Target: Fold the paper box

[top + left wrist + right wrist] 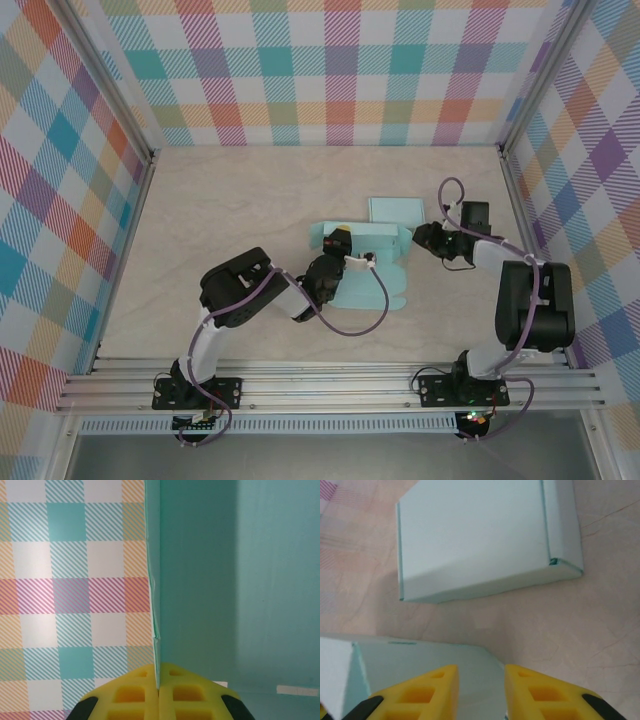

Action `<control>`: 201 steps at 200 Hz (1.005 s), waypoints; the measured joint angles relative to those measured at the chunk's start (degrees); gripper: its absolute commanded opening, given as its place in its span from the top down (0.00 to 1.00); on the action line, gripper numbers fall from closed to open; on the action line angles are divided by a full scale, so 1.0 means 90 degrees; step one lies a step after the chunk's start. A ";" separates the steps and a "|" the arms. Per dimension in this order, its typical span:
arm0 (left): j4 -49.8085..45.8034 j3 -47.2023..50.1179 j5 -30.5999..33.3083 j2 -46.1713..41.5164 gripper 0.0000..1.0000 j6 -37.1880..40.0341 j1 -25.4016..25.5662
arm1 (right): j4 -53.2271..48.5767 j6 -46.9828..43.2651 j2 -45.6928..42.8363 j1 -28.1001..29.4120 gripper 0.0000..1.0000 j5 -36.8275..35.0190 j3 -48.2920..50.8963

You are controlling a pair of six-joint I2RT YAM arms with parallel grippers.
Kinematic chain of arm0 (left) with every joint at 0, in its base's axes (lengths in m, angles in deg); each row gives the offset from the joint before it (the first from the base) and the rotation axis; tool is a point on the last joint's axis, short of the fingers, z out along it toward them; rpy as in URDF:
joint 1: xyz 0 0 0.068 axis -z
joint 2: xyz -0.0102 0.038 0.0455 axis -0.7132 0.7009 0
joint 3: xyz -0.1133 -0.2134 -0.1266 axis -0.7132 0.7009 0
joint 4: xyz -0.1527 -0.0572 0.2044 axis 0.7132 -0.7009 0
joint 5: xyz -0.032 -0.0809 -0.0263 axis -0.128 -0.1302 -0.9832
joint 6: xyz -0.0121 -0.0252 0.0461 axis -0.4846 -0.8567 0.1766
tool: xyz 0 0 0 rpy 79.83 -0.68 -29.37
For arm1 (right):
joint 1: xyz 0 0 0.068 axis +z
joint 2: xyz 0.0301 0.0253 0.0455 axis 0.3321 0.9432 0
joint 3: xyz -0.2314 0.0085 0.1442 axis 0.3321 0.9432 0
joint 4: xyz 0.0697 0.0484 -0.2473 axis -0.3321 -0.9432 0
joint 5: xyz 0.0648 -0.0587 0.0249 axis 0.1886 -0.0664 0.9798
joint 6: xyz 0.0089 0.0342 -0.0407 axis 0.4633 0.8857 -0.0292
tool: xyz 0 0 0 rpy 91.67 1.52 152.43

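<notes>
Beige table [230,200] within plaid walls [340,70]. Angled inward, elbows bent. Clamped left gripper [338,242] on upright flap edge of paper box [372,285], seen edge-on from that wrist. Poised right gripper [481,672] with fingers apart over a panel, folded box [480,540] just ahead.

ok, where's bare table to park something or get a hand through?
Free: far-left table, left wall to paper box; strip along back wall. Crowded: centre-right, left hand and right hand at the box, closed box just behind.
</notes>
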 measured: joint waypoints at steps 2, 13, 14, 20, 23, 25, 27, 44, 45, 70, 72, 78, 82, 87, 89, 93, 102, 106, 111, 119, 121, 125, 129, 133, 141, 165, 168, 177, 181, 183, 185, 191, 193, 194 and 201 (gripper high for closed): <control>0.0002 0.0000 0.0000 0.0005 1.00 0.0000 0.0000 | 0.0017 -0.0002 -0.0019 0.0007 0.68 0.0015 0.0017; 0.0017 -0.0024 0.0000 0.0022 1.00 0.0002 0.0000 | 0.0080 -0.0049 -0.0066 0.0027 0.68 0.0078 0.0095; 0.0017 -0.0029 0.0002 0.0024 1.00 0.0002 0.0000 | 0.0085 -0.0051 -0.0066 0.0029 0.68 0.0083 0.0097; 0.0029 -0.0046 0.0000 0.0041 1.00 0.0002 0.0000 | 0.0104 -0.0066 -0.0068 0.0049 0.68 0.0109 0.0121; 0.0036 -0.0053 0.0000 0.0051 1.00 0.0002 0.0000 | 0.0114 -0.0068 -0.0068 0.0056 0.68 0.0114 0.0129; 0.0039 -0.0058 0.0002 0.0058 1.00 0.0002 0.0000 | 0.0119 -0.0068 -0.0068 0.0061 0.68 0.0121 0.0134; 0.0039 -0.0061 0.0002 0.0066 1.00 0.0002 0.0000 | 0.0119 -0.0070 -0.0068 0.0066 0.68 0.0131 0.0138; 0.0107 -0.0075 0.0002 0.0104 1.00 0.0002 0.0000 | 0.0160 -0.0078 -0.0070 0.0141 0.66 0.0151 0.0165; 0.0112 -0.0075 0.0002 0.0104 1.00 0.0002 0.0000 | 0.0170 -0.0080 -0.0070 0.0146 0.66 0.0153 0.0170; 0.0146 -0.0075 0.0000 0.0121 1.00 0.0002 0.0000 | 0.0359 -0.0044 -0.0148 0.0311 0.65 0.0151 0.0393; 0.0146 -0.0075 0.0002 0.0121 1.00 0.0002 0.0000 | 0.0372 -0.0039 -0.0163 0.0325 0.65 0.0153 0.0425; 0.0148 -0.0075 0.0000 0.0124 1.00 0.0002 0.0000 | 0.0415 -0.0019 -0.0216 0.0376 0.65 0.0151 0.0520; 0.0153 -0.0073 0.0000 0.0126 1.00 0.0002 0.0000 | 0.0430 -0.0015 -0.0248 0.0403 0.65 0.0148 0.0573; 0.0155 -0.0075 0.0000 0.0126 1.00 0.0002 0.0000 | 0.0457 -0.0002 -0.0291 0.0444 0.64 0.0146 0.0646; 0.0158 -0.0075 0.0000 0.0129 1.00 0.0002 0.0000 | 0.0466 0.0015 -0.0316 0.0459 0.64 0.0143 0.0675; 0.0158 -0.0075 0.0000 0.0129 1.00 0.0002 0.0000 | 0.0486 0.0022 -0.0355 0.0493 0.63 0.0131 0.0729; 0.0158 -0.0075 0.0000 0.0129 1.00 0.0002 0.0000 | 0.0525 0.0070 -0.0427 0.0549 0.62 0.0126 0.0816; 0.0158 -0.0073 0.0000 0.0129 1.00 0.0002 0.0000 | 0.0551 0.0080 -0.0459 0.0576 0.61 0.0114 0.0852; 0.0158 -0.0073 0.0000 0.0129 1.00 0.0005 0.0000 | 0.0578 0.0090 -0.0488 0.0602 0.60 0.0097 0.0886; 0.0160 -0.0075 0.0000 0.0129 1.00 0.0005 0.0000 | 0.0636 0.0100 -0.0522 0.0646 0.58 0.0078 0.0930; 0.0160 -0.0075 0.0000 0.0129 1.00 0.0005 0.0000 | 0.0646 0.0104 -0.0527 0.0648 0.57 0.0075 0.0933; 0.0158 -0.0075 0.0000 0.0129 1.00 0.0005 0.0000 | 0.0673 0.0102 -0.0534 0.0665 0.57 0.0068 0.0947; 0.0160 -0.0075 0.0000 0.0129 1.00 0.0005 0.0000 | 0.0702 0.0109 -0.0537 0.0685 0.56 0.0051 0.0957; 0.0160 -0.0075 0.0000 0.0129 1.00 0.0005 0.0000 | 0.0721 0.0104 -0.0537 0.0699 0.56 0.0032 0.0959; 0.0160 -0.0075 0.0000 0.0131 1.00 0.0005 0.0000 | 0.0758 0.0107 -0.0537 0.0726 0.56 -0.0012 0.0964; 0.0185 -0.0075 0.0005 0.0153 1.00 0.0007 0.0000 | 0.0933 0.0102 -0.0527 0.0801 0.56 -0.0170 0.0967; 0.0187 -0.0075 0.0005 0.0158 1.00 0.0007 0.0000 | 0.0954 0.0102 -0.0522 0.0806 0.56 -0.0189 0.0964; 0.0206 -0.0075 0.0005 0.0165 1.00 0.0010 0.0000 | 0.1025 0.0100 -0.0493 0.0840 0.56 -0.0257 0.0964; 0.0209 -0.0075 0.0007 0.0165 1.00 0.0012 0.0000 | 0.1069 0.0097 -0.0469 0.0857 0.56 -0.0291 0.0967; 0.0209 -0.0075 0.0007 0.0165 1.00 0.0017 0.0000 | 0.1086 0.0095 -0.0457 0.0865 0.56 -0.0311 0.0964; 0.0211 -0.0075 0.0007 0.0165 1.00 0.0022 0.0000 | 0.1105 0.0092 -0.0442 0.0877 0.56 -0.0330 0.0964; 0.0214 -0.0075 0.0005 0.0165 1.00 0.0027 0.0000 | 0.1161 0.0085 -0.0403 0.0908 0.56 -0.0379 0.0964; 0.0216 -0.0075 0.0005 0.0165 1.00 0.0024 0.0000 | 0.1188 0.0083 -0.0384 0.0925 0.56 -0.0401 0.0964; 0.0216 -0.0075 0.0005 0.0165 1.00 0.0027 0.0000 | 0.1190 0.0083 -0.0379 0.0928 0.56 -0.0408 0.0964; 0.0228 -0.0075 0.0005 0.0165 1.00 0.0027 0.0000 | 0.1260 0.0078 -0.0323 0.0984 0.56 -0.0486 0.0957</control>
